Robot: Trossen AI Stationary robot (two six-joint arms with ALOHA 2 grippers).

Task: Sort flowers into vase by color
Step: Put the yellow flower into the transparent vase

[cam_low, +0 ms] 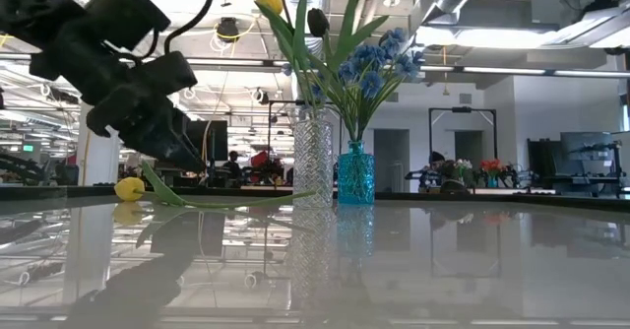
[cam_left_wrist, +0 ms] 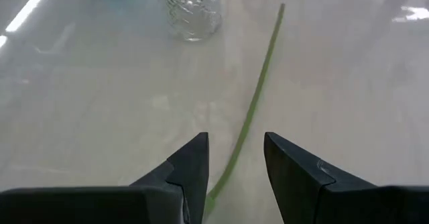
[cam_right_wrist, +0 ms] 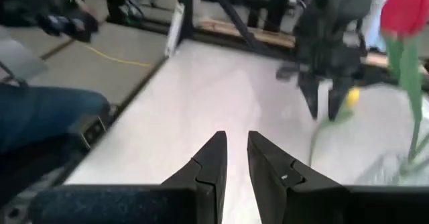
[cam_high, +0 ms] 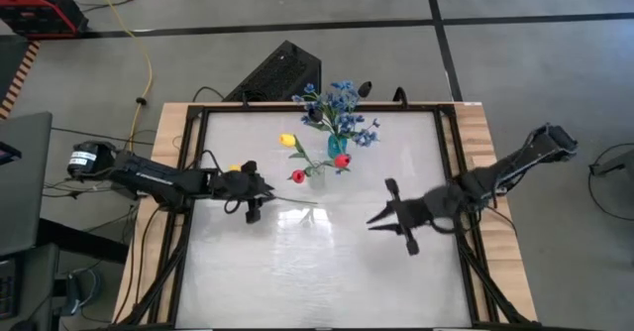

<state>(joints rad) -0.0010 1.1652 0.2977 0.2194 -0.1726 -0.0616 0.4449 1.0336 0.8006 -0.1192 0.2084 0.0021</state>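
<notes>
You had the left gripper (cam_high: 254, 210) low over the table (cam_high: 327, 272), fingers parted with a gap between them, straddling the thin green stem of a loose yellow tulip (cam_low: 129, 188) lying flat on the glossy surface; nothing was clasped yet. The step in hand looked like the pick of that tulip, its bloom behind your gripper and its stem running out toward the vases. In the left wrist view the stem (cam_left_wrist: 253, 103) passed between the two dark wedge-shaped fingers (cam_left_wrist: 190, 170), slightly curved, a slim flexible stalk. Your next move, as I judged it, called for closing squarely on the stem, then lifting and tipping it upright to clear a rim. A clear, ribbed glass vase (cam_low: 313, 157) stood near the table's far middle, holding two red tulips and one yellow. Just beside it stood the blue vase (cam_low: 355, 174), translucent and faceted, short, carrying the bunch of small blue blossoms (cam_low: 379, 61). Your right gripper (cam_high: 393, 215) was moving over the table's right half, well apart from the flowers, fingers spread and empty in the high view. The tabletop was pale, mirror-smooth and reflective.
</notes>
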